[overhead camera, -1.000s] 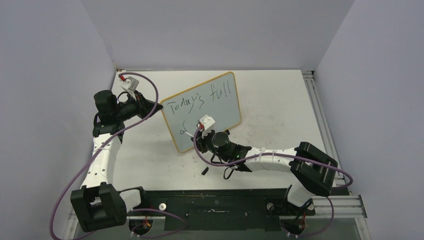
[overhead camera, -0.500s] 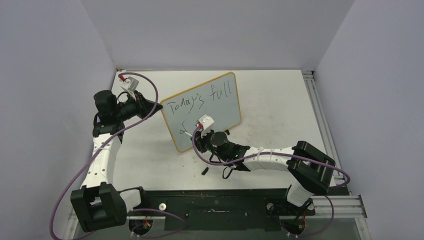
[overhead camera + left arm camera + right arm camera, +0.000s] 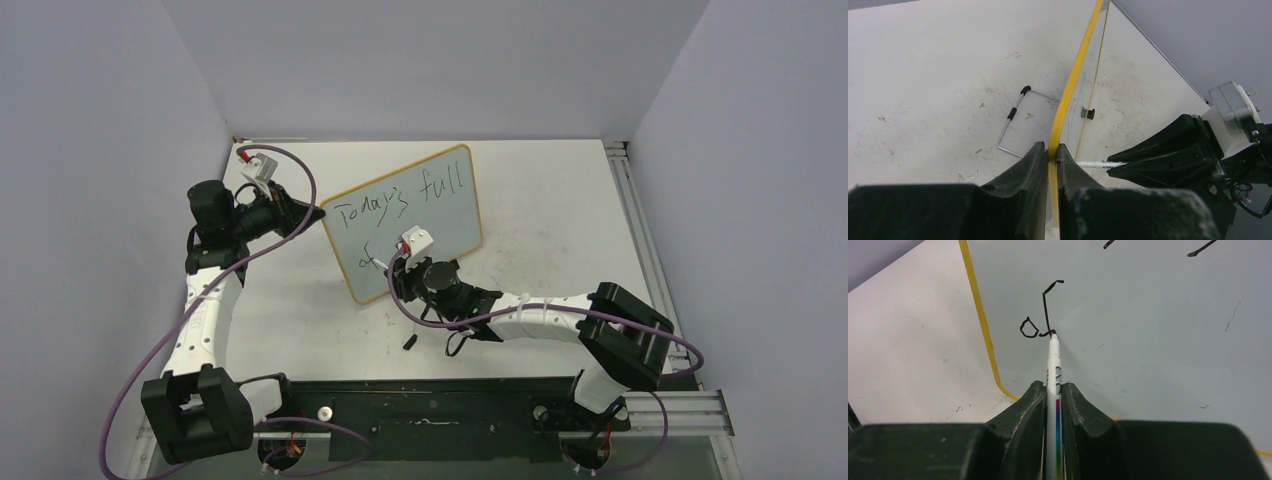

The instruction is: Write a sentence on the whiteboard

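While the left gripper (image 3: pixel 1052 152) is clamped on the yellow frame at the left edge of the whiteboard (image 3: pixel 440 225), the board stands propped on the tabletop (image 3: pixel 560 220), left of its middle and toward the far edge, with its face turned to the near edge. Its wire stand (image 3: pixel 1010 122) rests on the tabletop behind it, and one small black foot (image 3: pixel 1088 113) shows at the frame. The right gripper (image 3: pixel 1054 390) is closed tight around a slim white marker (image 3: pixel 1053 365), whose tip touches the board at the right end of the crossbar of an "f". The sentence (image 3: pixel 400 203) so far reads "Today's full" along the upper part, with "of" lower down near the board's lower left corner. A small black piece (image 3: pixel 409 342) lies on the tabletop near the right arm, closer to the near edge.
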You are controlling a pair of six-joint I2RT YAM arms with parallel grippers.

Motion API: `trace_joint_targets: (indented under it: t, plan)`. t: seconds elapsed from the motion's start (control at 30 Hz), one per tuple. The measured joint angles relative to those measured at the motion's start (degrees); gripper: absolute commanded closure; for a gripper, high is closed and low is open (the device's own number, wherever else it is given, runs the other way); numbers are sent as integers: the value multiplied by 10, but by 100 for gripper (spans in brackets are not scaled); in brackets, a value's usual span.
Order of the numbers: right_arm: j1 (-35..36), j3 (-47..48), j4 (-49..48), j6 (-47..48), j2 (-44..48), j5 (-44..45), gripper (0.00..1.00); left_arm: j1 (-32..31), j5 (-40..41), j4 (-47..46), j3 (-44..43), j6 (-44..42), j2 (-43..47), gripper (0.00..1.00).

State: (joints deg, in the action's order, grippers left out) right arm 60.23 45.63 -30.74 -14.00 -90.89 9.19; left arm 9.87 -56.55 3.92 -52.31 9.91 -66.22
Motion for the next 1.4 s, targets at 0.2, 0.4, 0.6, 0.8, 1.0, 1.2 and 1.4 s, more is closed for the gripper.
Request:
trace_joint_targets:
  t: [0.2, 0.4, 0.6, 0.8, 1.0, 1.2, 1.4]
  plan:
    - [-3, -1, 1, 0, 5, 5, 95, 0, 0, 0, 0, 0, 0, 100]
    - [-3, -1, 5, 0, 9, 5, 95, 0, 0, -3, 2, 0, 0, 100]
    - [-8, -18, 9, 0, 55, 5, 95, 0, -3, -3, 2, 1, 0, 100]
    - [-32, -44, 9, -2, 98, -2, 95, 0, -3, -3, 2, 0, 0, 100]
    - [-64, -62, 10, -5, 99, -9, 95, 0, -3, -3, 2, 0, 0, 100]
    - [-70, -62, 8, -4, 99, -18, 95, 0, -3, -3, 2, 0, 0, 100]
    - [-70, -62, 1, -3, 98, -22, 95, 0, -3, -3, 2, 0, 0, 100]
